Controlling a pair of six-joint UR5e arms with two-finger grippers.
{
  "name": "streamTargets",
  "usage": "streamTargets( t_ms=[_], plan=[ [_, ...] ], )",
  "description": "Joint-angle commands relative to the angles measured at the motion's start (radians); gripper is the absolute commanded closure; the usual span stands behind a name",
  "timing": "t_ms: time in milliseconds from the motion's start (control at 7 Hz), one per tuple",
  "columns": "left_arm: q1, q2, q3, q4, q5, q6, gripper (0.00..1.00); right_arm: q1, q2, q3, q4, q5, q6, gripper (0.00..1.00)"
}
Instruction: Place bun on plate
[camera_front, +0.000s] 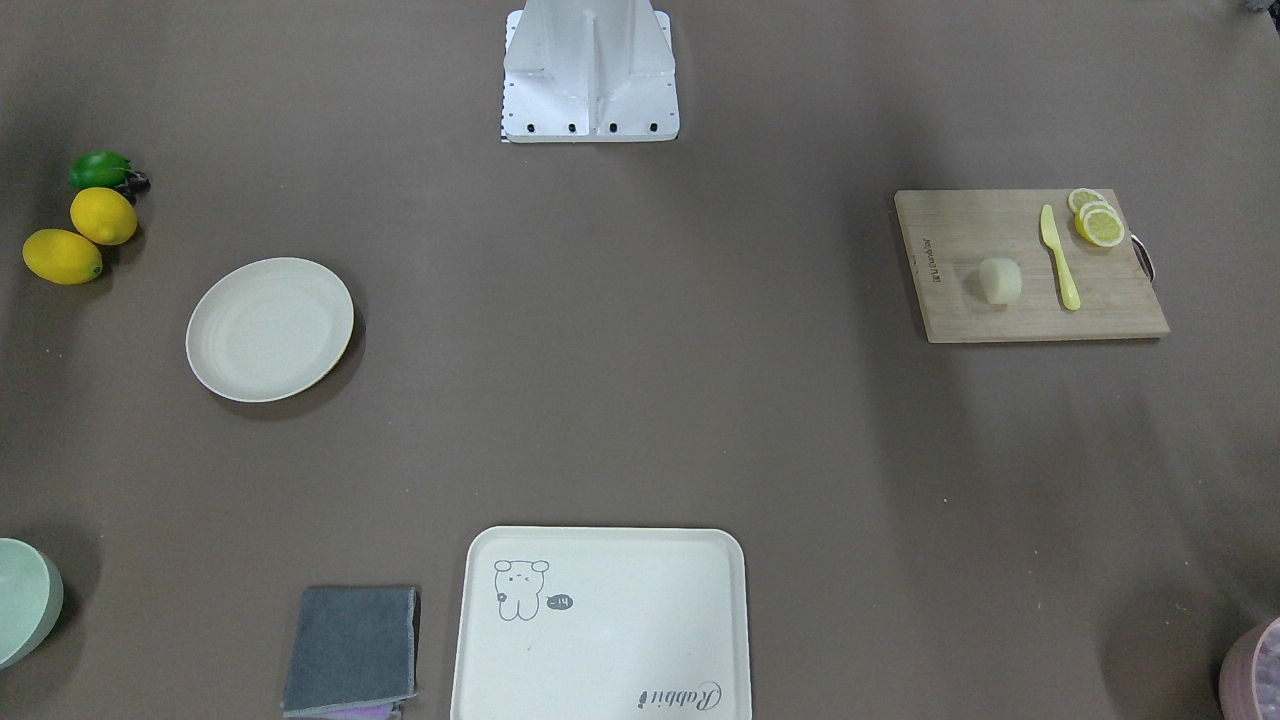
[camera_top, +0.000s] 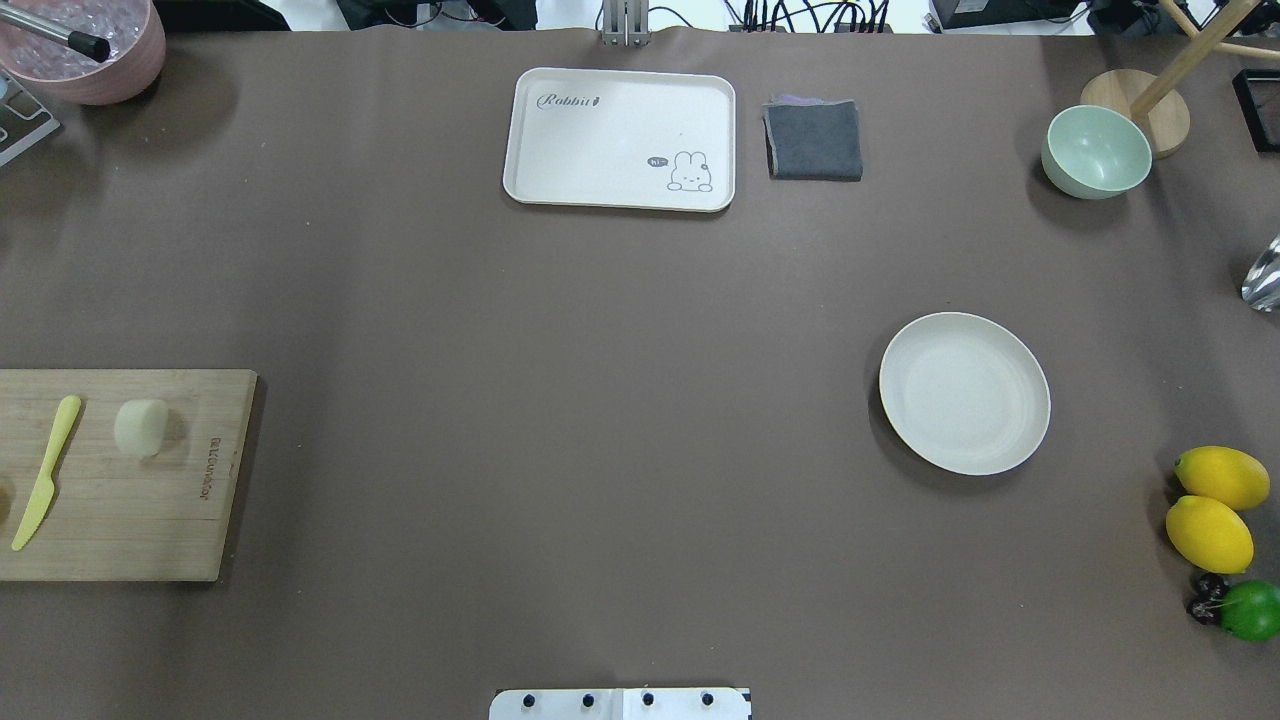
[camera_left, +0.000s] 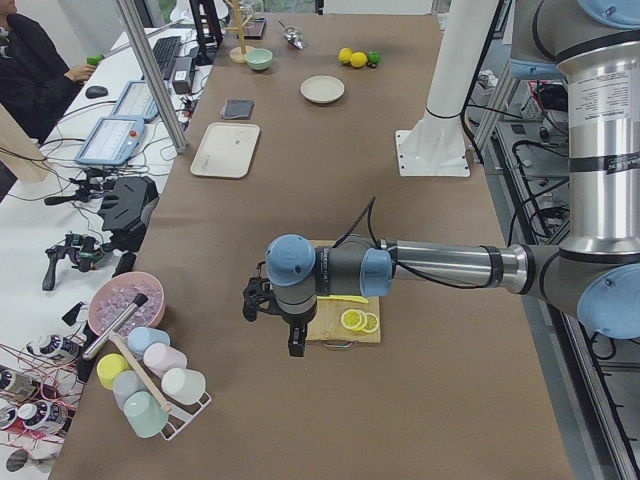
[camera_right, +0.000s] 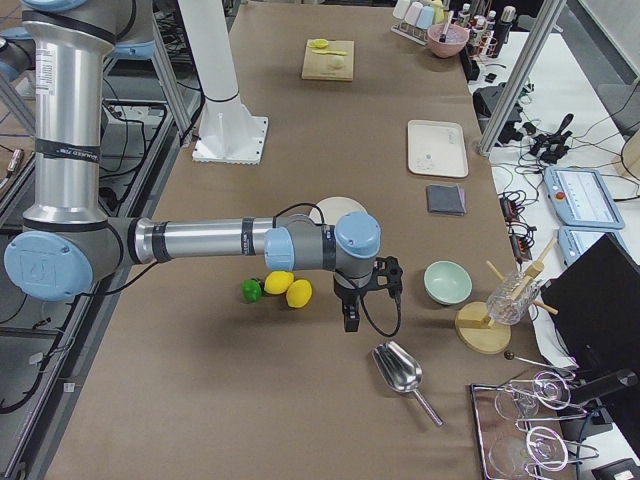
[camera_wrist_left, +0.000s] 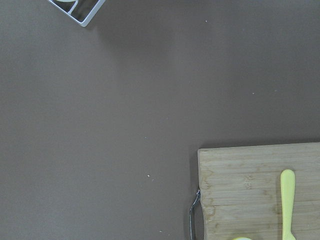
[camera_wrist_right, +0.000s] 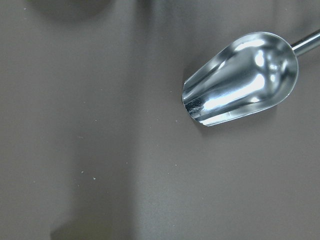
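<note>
The bun (camera_front: 1000, 281) (camera_top: 141, 428) is a small pale cream lump lying on a wooden cutting board (camera_front: 1000, 310) (camera_top: 150, 520), beside a yellow knife (camera_front: 1058, 255). Far across the table lies the round cream-white plate (camera_front: 270, 329) (camera_top: 964, 392) (camera_left: 322, 89), with nothing on it. My left gripper (camera_left: 295, 345) hangs over the table just off the board's outer end; it shows only in the exterior left view, and it is empty, but I cannot tell whether it is open or closed. My right gripper (camera_right: 348, 322) hangs beyond the plate, near the lemons and a metal scoop; it is empty too, and I cannot tell whether it is open or closed either.
Lemon slices (camera_front: 1098, 222) lie on the board's corner. Two lemons (camera_top: 1215, 505) and a lime (camera_top: 1252, 609) lie near the plate. A rabbit tray (camera_top: 620, 138), grey cloth (camera_top: 813, 140), green bowl (camera_top: 1096, 152), pink bowl (camera_top: 85, 45) and metal scoop (camera_wrist_right: 240, 80) lie around the edges.
</note>
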Motion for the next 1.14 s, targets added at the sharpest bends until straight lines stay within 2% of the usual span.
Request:
streamTargets(
  t_ms=[0, 714, 1000],
  plan=[
    [0.002, 0.003, 0.004, 0.000, 0.000, 0.002, 0.02, 0.000, 0.001, -0.002, 0.001, -0.003, 0.000, 0.00],
    [0.005, 0.000, -0.002, -0.002, 0.000, 0.000, 0.02, 0.000, 0.001, 0.001, 0.001, 0.000, 0.002, 0.00],
    [0.008, 0.000, -0.002, -0.002, 0.000, 0.000, 0.02, 0.000, -0.002, 0.000, 0.034, 0.003, 0.005, 0.00]
  ],
)
